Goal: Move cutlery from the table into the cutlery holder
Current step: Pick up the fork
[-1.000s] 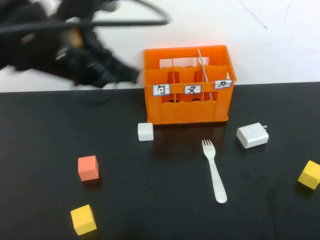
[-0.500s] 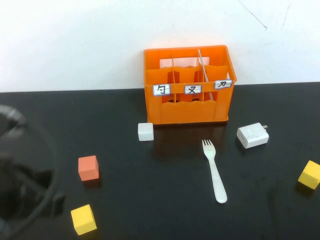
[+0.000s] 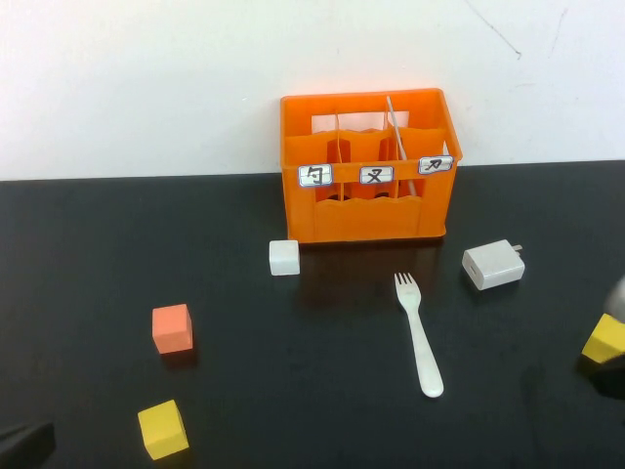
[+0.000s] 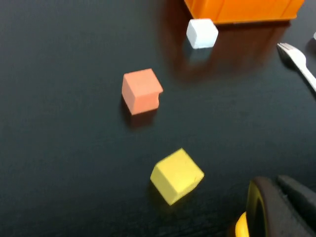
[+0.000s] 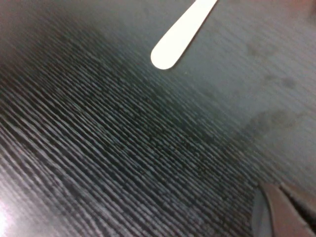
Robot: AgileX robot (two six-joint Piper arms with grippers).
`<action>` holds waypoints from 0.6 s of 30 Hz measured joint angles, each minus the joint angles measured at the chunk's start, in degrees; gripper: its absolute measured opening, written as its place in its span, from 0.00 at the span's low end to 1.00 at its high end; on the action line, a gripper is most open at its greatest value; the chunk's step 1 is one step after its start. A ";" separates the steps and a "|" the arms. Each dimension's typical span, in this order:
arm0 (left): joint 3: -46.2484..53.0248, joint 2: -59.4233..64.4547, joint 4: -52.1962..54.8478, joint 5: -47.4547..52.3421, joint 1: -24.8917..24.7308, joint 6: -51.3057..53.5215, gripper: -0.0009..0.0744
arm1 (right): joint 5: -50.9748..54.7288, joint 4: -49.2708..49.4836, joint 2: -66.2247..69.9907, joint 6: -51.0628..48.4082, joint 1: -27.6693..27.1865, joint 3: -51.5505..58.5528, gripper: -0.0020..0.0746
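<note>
The white fork (image 3: 418, 332) lies on the black table (image 3: 293, 391), tines toward the orange cutlery holder (image 3: 369, 210) at the back. A slim white knife (image 3: 395, 125) leans inside the holder, between its middle and right compartments. My left gripper (image 3: 21, 443) is at the front left corner, shut and empty; in the left wrist view it (image 4: 274, 181) is near the yellow cube (image 4: 176, 175), far from the fork (image 4: 297, 60). My right gripper (image 5: 276, 186) is shut and empty, well above the table at the right edge, by the yellow cube there; the high view shows only a blur of that arm (image 3: 614, 293).
A small white cube (image 3: 284, 257) sits left of the holder's front. A white charger block (image 3: 493, 264) lies right of the fork. An orange cube (image 3: 172, 328) and a yellow cube (image 3: 162, 429) sit front left. Another yellow cube (image 3: 605, 340) sits at the right edge.
My left arm has swung from beside the holder at the back left down to the front left corner. My right arm has come in at the right edge. The fork has not moved.
</note>
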 joint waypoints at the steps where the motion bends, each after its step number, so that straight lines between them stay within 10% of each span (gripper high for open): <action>1: 0.60 -0.69 0.00 0.00 0.00 -0.16 0.01 | -0.11 -2.00 2.15 1.81 1.48 -1.59 0.02; 18: 3.26 -3.14 3.94 -1.99 0.00 -6.34 0.01 | 2.05 -29.96 30.58 29.73 23.71 -30.22 0.02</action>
